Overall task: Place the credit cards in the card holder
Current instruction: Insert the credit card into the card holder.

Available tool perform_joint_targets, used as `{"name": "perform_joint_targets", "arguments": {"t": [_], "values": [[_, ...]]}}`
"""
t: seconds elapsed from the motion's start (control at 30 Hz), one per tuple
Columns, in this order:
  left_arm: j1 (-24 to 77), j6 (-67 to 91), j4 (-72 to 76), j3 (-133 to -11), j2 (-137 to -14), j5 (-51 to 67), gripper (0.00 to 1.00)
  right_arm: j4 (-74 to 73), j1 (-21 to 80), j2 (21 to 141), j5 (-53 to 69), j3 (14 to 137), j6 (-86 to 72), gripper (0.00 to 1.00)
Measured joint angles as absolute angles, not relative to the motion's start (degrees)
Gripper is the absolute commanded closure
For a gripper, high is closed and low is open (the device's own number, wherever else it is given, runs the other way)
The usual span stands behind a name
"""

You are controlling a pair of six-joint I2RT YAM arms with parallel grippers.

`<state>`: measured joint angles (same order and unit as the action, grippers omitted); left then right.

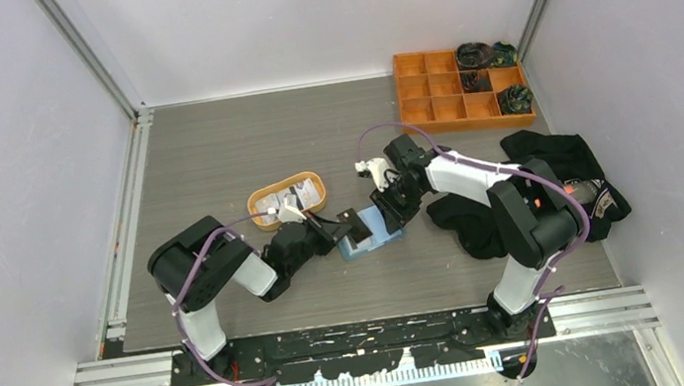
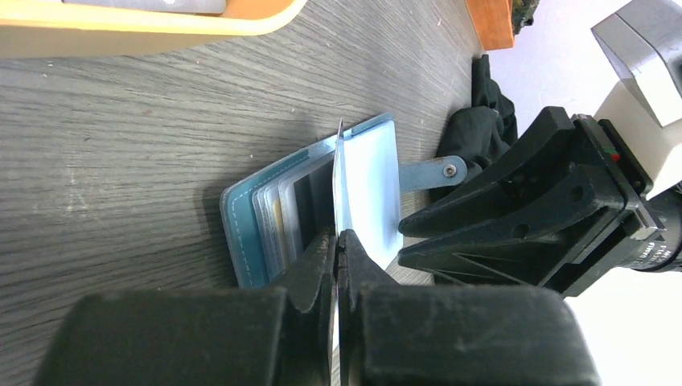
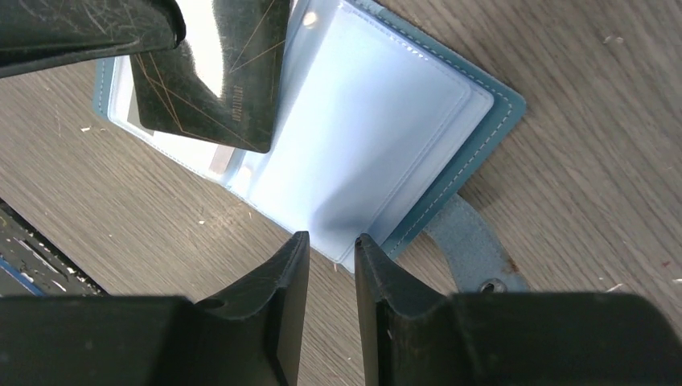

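Observation:
The blue card holder (image 1: pixel 371 239) lies open on the table, its clear pockets (image 3: pixel 378 121) facing up and its snap tab (image 3: pixel 474 257) pointing outward. My left gripper (image 2: pixel 335 235) is shut on a black credit card (image 3: pixel 213 76) and holds it nearly flat over the holder's left half; in the left wrist view the card (image 2: pixel 340 173) shows only as a thin edge. My right gripper (image 3: pixel 330 241) stands open at the near edge of a clear pocket page, with nothing between its fingers. More credit cards (image 1: pixel 291 198) lie in the orange oval tray.
The orange oval tray (image 1: pixel 266 218) sits just behind the left gripper. An orange compartment box (image 1: pixel 425 92) stands at the back right. A black cloth heap (image 1: pixel 565 174) lies beside the right arm.

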<state>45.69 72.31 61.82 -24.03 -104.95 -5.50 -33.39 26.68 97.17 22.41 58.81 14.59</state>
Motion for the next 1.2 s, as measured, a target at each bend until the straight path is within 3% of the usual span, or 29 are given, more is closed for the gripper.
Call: {"name": "perform_joint_targets", "arguments": {"t": [0.53, 1.2], "values": [[47.3, 76.0, 66.6, -24.0, -108.2, -5.5, 1.00, -34.3, 26.7, 99.4, 21.6, 60.3, 13.3, 0.69], [49.1, 79.6, 65.3, -25.5, -109.4, -7.1, 1.00, -33.5, 25.6, 98.0, 23.1, 60.2, 11.2, 0.62]]}}
